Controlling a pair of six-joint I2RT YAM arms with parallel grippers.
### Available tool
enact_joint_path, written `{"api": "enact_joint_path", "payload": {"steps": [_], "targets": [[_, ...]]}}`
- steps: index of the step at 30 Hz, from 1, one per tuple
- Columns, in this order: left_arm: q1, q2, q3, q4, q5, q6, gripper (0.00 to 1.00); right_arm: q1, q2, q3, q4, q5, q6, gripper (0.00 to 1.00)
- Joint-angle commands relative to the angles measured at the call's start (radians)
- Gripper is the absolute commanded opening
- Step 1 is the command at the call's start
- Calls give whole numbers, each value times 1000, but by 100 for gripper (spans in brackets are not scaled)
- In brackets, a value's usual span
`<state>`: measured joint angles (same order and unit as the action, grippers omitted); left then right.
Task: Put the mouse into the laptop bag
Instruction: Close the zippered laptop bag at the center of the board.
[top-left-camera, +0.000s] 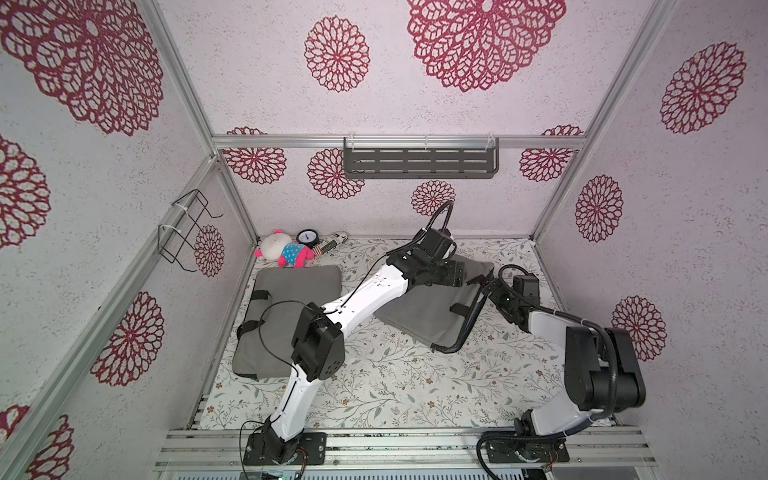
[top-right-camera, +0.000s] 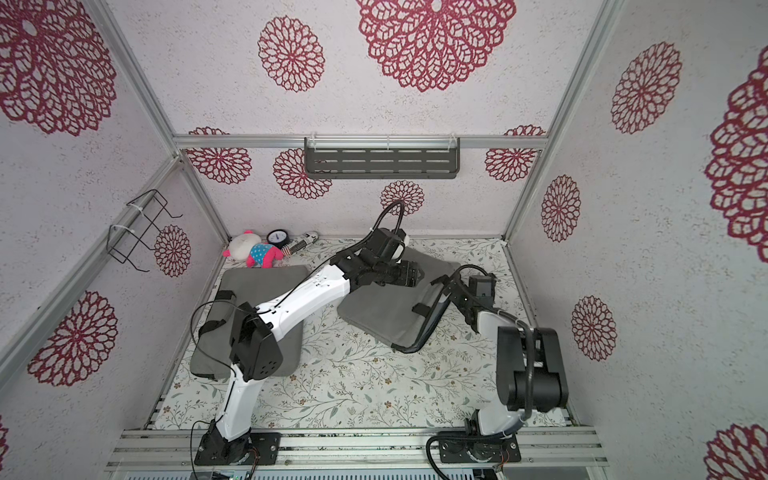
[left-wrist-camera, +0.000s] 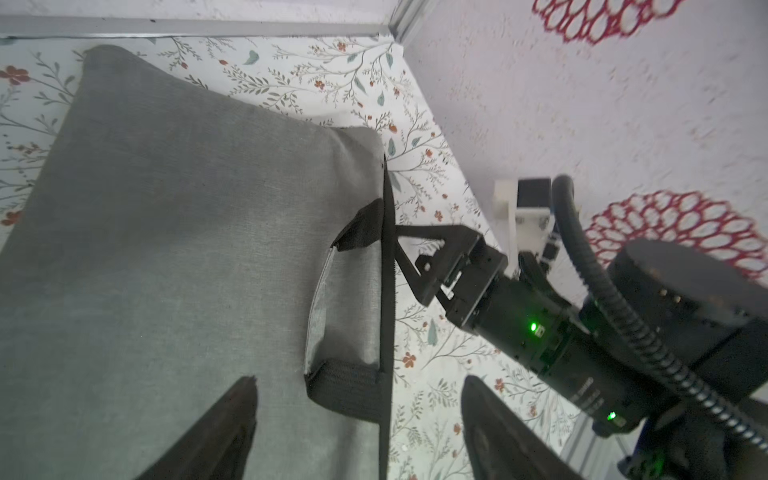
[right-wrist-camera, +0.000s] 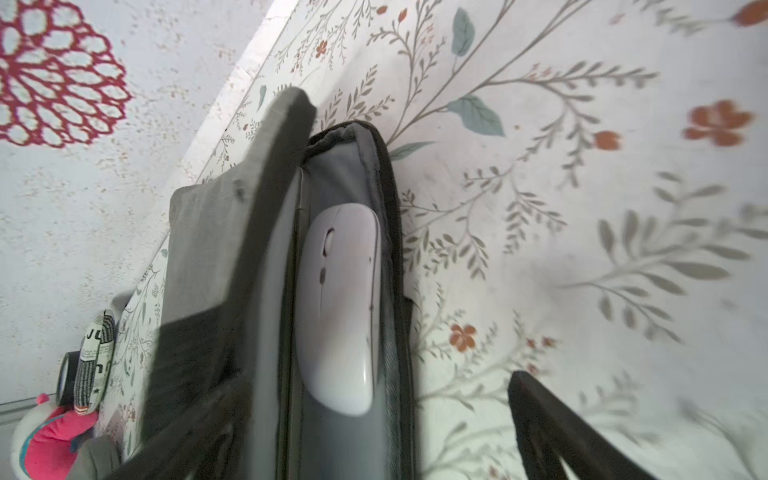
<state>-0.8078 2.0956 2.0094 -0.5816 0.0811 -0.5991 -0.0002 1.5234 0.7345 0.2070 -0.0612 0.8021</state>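
Item: mouse (right-wrist-camera: 338, 307). I logged it white, lying inside open mouth of laptop bag (top-left-camera: 419, 316), bag right of centre in both top views. Long axis ran along zipper edge. Right gripper (left-wrist-camera: 405, 253) nearer, at that opening, mouse straight ahead, fingers spread, holding nothing. Left gripper (left-wrist-camera: 359, 380) spread over bag handle, empty.

White mouse (right-wrist-camera: 338, 307) lies inside open grey laptop bag (right-wrist-camera: 208, 232)
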Motion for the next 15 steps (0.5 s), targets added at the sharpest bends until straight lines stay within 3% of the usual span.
{"api": "enact_joint_path", "payload": {"steps": [1, 5, 8, 12, 15], "targets": [[-14, -206, -191, 188, -116, 1, 89, 0, -142, -59, -57, 77, -21, 98], [-32, -448, -567, 471, -245, -21, 99, 5, -278, -136, -96, 78, -33, 98], [-35, -591, -821, 691, -264, -38, 98, 37, -351, -133, -178, 90, -56, 99], [-38, -650, -953, 736, -239, -32, 98, 179, -426, -135, -207, 135, -95, 99], [-37, -675, -1047, 763, -310, -74, 99, 330, -442, -152, -172, 172, -79, 98]]}}
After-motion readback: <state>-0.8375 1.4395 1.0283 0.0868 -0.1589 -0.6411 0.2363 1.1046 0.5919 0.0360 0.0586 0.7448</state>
